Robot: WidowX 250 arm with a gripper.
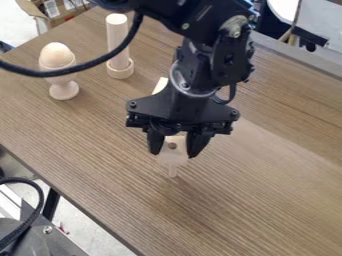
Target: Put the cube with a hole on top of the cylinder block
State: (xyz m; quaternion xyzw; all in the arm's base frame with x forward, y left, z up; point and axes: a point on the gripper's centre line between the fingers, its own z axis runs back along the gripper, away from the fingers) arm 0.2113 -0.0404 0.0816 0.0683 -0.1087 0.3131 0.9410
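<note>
Camera view, cube with a hole: the pale wooden cube with a dark round hole (174, 142) sits at the middle, between the fingertips, its holed face towards the camera.
Gripper: the black two-finger gripper (174, 153) is parted by roughly the cube's width, a finger close against each side; it appears to have hold of the cube.
Handling: probably light, stiff and hard to damage; smooth faces might let it twist if pinched off-centre.
Where to grip: the two opposite side faces, low enough for an even squeeze, with the underside kept free for setting down.
Below the cube: a whitish part with a narrow stub (172, 170) under it; whether it belongs to the cube or is a separate piece, I cannot tell.
Cylinder block: the tall pale cylinder (117, 37), upright in a round pale base (120, 71) at upper left, is the likely target; its small top would call for careful centring.
Behind the arm: a pale piece (160, 85) is mostly covered, its shape unclear.
Egg cup: a black cable (100, 61) crosses in front of the pale cup (64, 89) holding a pale egg shape (57, 52).
Height: clearance over the brown wood-grain table (260, 200) is hard to judge.
</note>
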